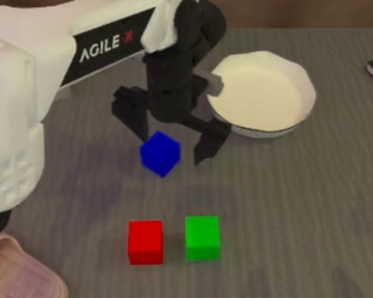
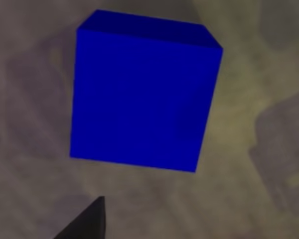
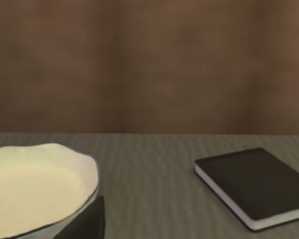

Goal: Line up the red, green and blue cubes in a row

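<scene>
Writing: white letters "AGILE" and a red mark on a black panel of the left arm [image 1: 105,46].
Left gripper [image 1: 168,139]: over the middle of the table [image 1: 311,205], fingers spread apart on either side of the blue cube, not visibly touching it.
Blue cube [image 1: 160,153]: between those fingers, turned at an angle; it fills the left wrist view [image 2: 144,97].
Red cube [image 1: 145,241]: near the table's front edge, left of the green cube.
Green cube [image 1: 202,237]: just beside the red one, a narrow gap between, both square to the edge.
White dish [image 1: 261,93]: towards the back edge, right of the gripper.
Black book [image 3: 254,186]: at the right edge.
Pink thing [image 1: 18,273]: front left corner.
Open room: bare table right of the green cube.
Right gripper: cannot tell the fingers.
</scene>
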